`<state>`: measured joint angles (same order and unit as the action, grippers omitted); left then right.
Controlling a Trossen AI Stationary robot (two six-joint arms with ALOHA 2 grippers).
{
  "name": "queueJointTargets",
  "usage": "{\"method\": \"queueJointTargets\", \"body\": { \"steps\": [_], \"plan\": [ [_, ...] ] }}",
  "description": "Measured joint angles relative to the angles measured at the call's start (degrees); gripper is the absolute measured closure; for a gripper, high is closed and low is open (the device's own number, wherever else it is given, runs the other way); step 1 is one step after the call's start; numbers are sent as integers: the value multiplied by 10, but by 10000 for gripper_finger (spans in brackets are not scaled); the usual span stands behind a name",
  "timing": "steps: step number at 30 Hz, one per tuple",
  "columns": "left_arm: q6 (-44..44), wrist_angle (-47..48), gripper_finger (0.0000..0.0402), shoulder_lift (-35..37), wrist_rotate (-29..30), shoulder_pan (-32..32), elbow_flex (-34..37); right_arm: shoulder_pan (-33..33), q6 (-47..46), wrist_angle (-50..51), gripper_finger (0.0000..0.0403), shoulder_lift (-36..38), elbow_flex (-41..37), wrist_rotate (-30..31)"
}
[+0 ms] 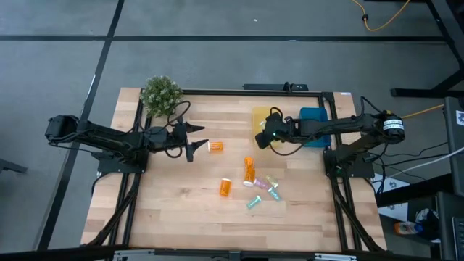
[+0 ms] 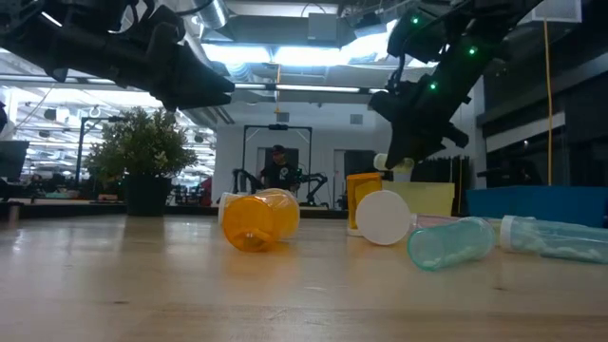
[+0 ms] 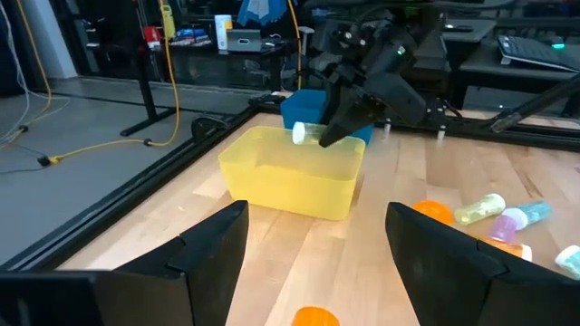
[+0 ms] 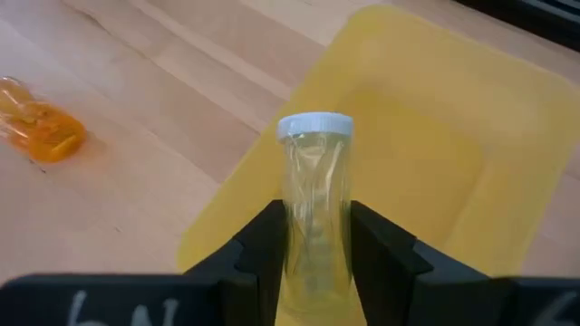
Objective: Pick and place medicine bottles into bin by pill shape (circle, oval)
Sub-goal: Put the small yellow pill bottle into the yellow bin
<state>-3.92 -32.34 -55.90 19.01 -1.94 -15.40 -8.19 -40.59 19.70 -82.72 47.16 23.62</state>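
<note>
My right gripper (image 1: 262,138) is shut on a pale clear bottle with a white cap (image 4: 314,195), held above the yellow bin (image 1: 264,123); it also shows in the left wrist view (image 3: 311,134). My left gripper (image 1: 194,140) is open and empty above the table, just left of an orange bottle (image 1: 215,146) lying on its side. Several more bottles lie on the wood: orange ones (image 1: 249,170) (image 1: 225,188) and pale tinted ones (image 1: 272,187) (image 1: 254,202). My right gripper pinches the clear bottle's body (image 4: 313,237) between its two fingers, at the end away from the cap. The bottle lies along the fingers, its white cap (image 4: 314,125) pointing away from the wrist. It is lifted clear, over the yellow bin.
A blue bin (image 1: 313,125) stands right of the yellow one at the table's far right. A potted plant (image 1: 161,94) stands at the far left corner. Bare wood lies along the near edge.
</note>
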Motion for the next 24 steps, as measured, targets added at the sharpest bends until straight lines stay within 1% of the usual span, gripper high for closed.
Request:
{"method": "queueJointTargets", "body": {
  "steps": [5,9,13,19,24],
  "plan": [
    [-1,4,147,0,0,0,0,0,7,-1,269,0,0,-2],
    [-2,4,147,0,0,0,0,0,16,-1,260,0,0,21],
    [-2,4,147,0,0,0,0,0,18,-1,257,0,0,26],
    [-2,4,147,0,0,0,0,6,21,-1,262,0,0,-1],
    [-2,4,147,0,0,0,0,42,51,-2,269,0,0,-33]
  ]
}}
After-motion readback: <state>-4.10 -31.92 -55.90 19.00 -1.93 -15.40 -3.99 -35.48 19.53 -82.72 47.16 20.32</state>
